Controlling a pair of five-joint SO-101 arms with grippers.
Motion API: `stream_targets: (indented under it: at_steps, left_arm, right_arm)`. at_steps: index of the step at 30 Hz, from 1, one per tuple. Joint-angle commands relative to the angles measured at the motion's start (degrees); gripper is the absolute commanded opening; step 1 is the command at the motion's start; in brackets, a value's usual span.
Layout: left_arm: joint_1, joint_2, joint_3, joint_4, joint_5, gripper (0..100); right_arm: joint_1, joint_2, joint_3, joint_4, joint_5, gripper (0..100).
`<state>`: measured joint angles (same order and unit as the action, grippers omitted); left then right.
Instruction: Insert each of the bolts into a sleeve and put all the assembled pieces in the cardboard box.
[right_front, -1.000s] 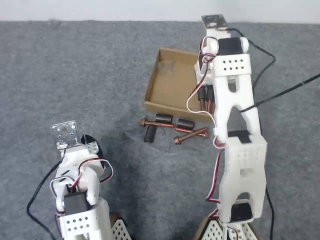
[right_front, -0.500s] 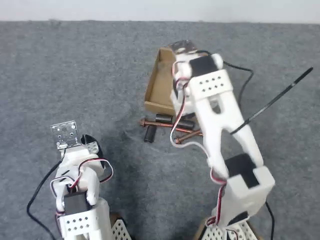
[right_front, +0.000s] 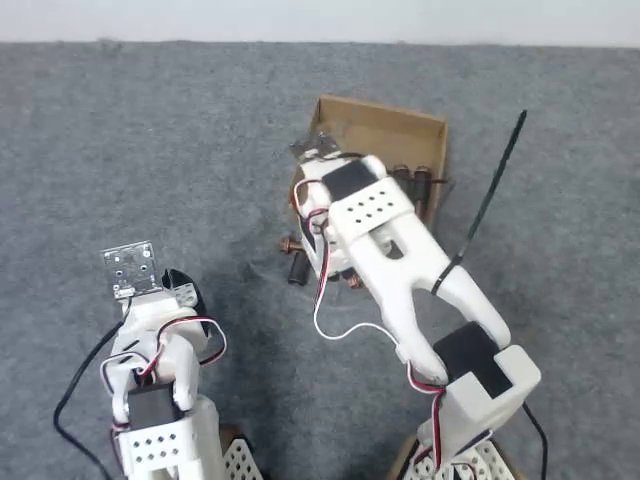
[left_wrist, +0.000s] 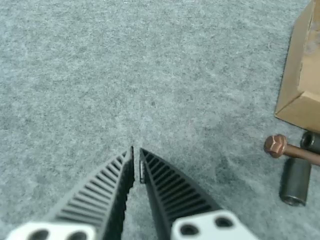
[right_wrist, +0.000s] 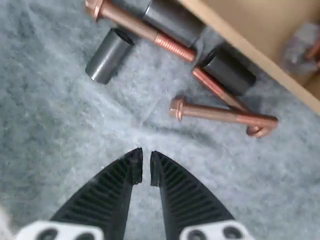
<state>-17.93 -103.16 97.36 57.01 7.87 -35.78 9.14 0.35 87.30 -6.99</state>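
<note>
- Over the last second the right arm had swung off the cardboard box (right_front: 380, 112) and come down over the loose parts on the grey carpet (right_front: 150, 150) in front of it. The left arm had not stirred.
- The right gripper (right_wrist: 142, 167) hung just above the carpet, its jaws pressed almost together on nothing, near a free copper flange bolt (right_wrist: 220, 114).
- A second bolt (right_wrist: 220, 92) touched that one's far end, beside a black sleeve (right_wrist: 229, 69). Another loose sleeve (right_wrist: 106, 62) lay apart, and a third bolt (right_wrist: 135, 27) lay by the box's front wall.
- Two assembled pieces (right_front: 412, 183) already lay in the box.
- The left gripper (left_wrist: 136, 161) sat nearly closed and empty over bare carpet, well apart from the pile.
- The step in hand looked like picking up a bolt. The jaws would need to spread first, then straddle the free bolt's shank near its head, clear of the touching bolt. A square pinch would keep it from rolling or pivoting.
</note>
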Motion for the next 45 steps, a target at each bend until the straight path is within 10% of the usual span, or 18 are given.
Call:
stream_targets:
  at_steps: [1, 10, 45]
  left_arm:
    - [0.2, -1.3, -0.8, -0.1, -0.7, 1]
    - [0.2, -1.3, -0.8, -0.1, -0.7, 1]
    - [0.2, -1.3, -0.8, -0.2, -0.8, 2]
  right_arm:
    - [-1.8, -4.3, 0.3, -3.7, 1.1, 1.2]
    - [-4.6, -4.3, 5.3, -15.1, -13.5, 16.3]
    - [-8.7, 3.1, 12.7, -34.2, -18.0, 14.3]
